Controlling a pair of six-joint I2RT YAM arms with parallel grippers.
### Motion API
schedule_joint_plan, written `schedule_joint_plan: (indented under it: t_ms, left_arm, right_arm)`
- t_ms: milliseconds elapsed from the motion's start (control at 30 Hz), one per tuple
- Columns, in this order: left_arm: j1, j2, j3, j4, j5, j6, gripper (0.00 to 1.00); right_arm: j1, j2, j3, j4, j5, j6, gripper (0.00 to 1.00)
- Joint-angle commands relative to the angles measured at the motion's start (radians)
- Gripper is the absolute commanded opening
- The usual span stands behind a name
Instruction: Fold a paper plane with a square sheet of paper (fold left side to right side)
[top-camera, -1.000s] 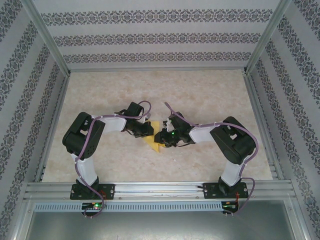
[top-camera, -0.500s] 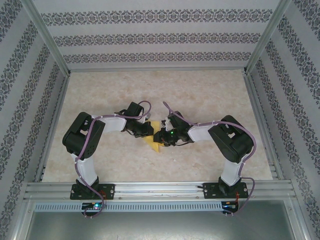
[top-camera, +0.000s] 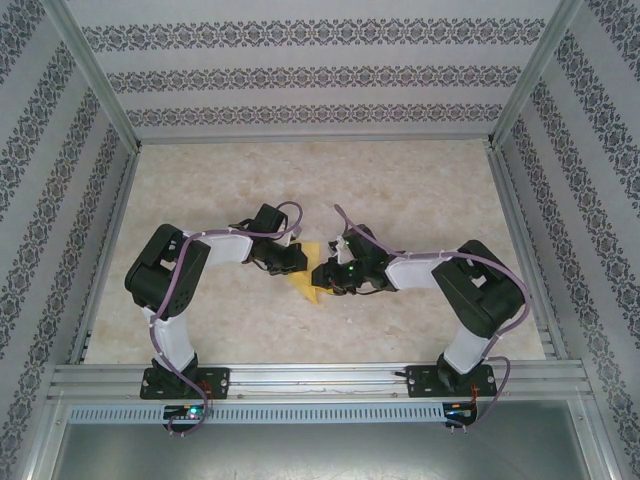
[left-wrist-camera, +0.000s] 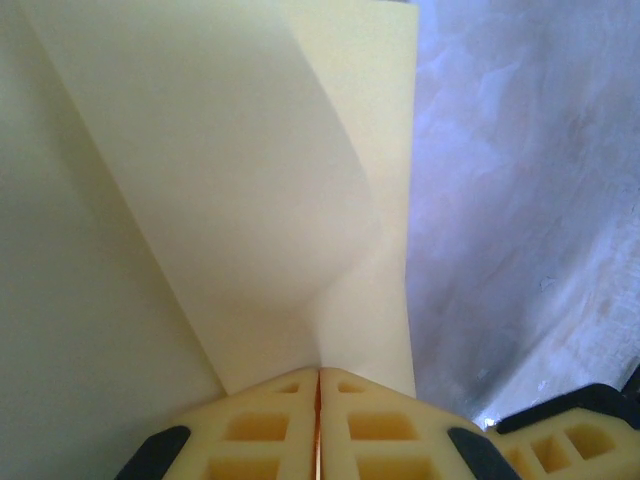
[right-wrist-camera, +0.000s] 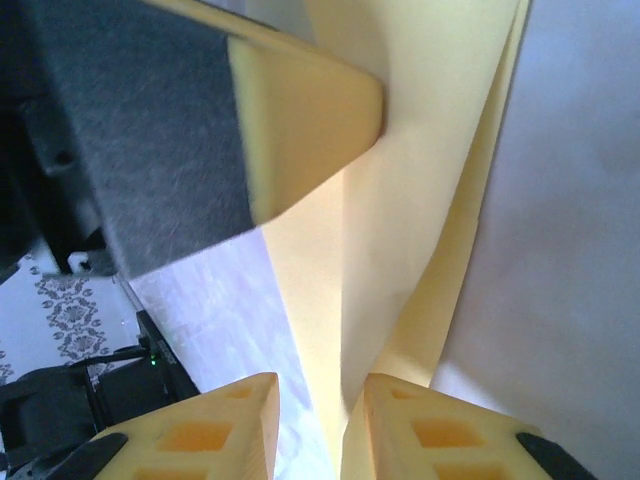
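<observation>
The paper (top-camera: 312, 285) is found at the middle of the table (top-camera: 400, 190), between both grippers. It is pressed down by the shut left gripper (left-wrist-camera: 318, 425), likely so it cannot slip. The right gripper (right-wrist-camera: 320, 405) is parted around the fold, maybe so a crease can be pressed.
</observation>
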Motion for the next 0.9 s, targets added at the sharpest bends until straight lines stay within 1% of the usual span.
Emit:
schedule_joint_plan:
  t_ms: [0, 100, 167, 200, 333, 367, 567, 867]
  left_arm:
    - [0.001, 0.038, -0.014, -0.059, -0.083, 0.020, 0.09]
    - [0.000, 0.038, -0.011, -0.062, -0.084, 0.021, 0.08]
    - [0.001, 0.038, -0.010, -0.062, -0.084, 0.021, 0.09]
    - [0.002, 0.038, -0.009, -0.062, -0.084, 0.021, 0.08]
    - [0.001, 0.037, -0.010, -0.061, -0.085, 0.021, 0.08]
    - [0.001, 0.038, -0.010, -0.062, -0.085, 0.021, 0.08]
    - [0.000, 0.041, -0.011, -0.062, -0.086, 0.021, 0.08]
    - [0.001, 0.044, -0.010, -0.065, -0.087, 0.026, 0.08]
  right_arm:
    - [-0.014, -0.076, -0.011, -0.073, 0.021, -0.045, 0.28]
    - [-0.022, -0.117, -0.013, -0.119, 0.033, -0.075, 0.28]
    - [-0.024, -0.130, -0.011, -0.104, 0.023, -0.084, 0.24]
    - [-0.023, -0.127, -0.009, -0.091, 0.014, -0.085, 0.21]
    - [-0.002, -0.080, 0.027, -0.064, -0.018, -0.086, 0.03]
    - [0.006, -0.063, 0.036, -0.062, -0.019, -0.085, 0.01]
    - [0.029, 0.007, 0.059, -0.044, -0.018, -0.076, 0.00]
    - [0.050, 0.021, 0.040, -0.061, -0.023, -0.073, 0.00]
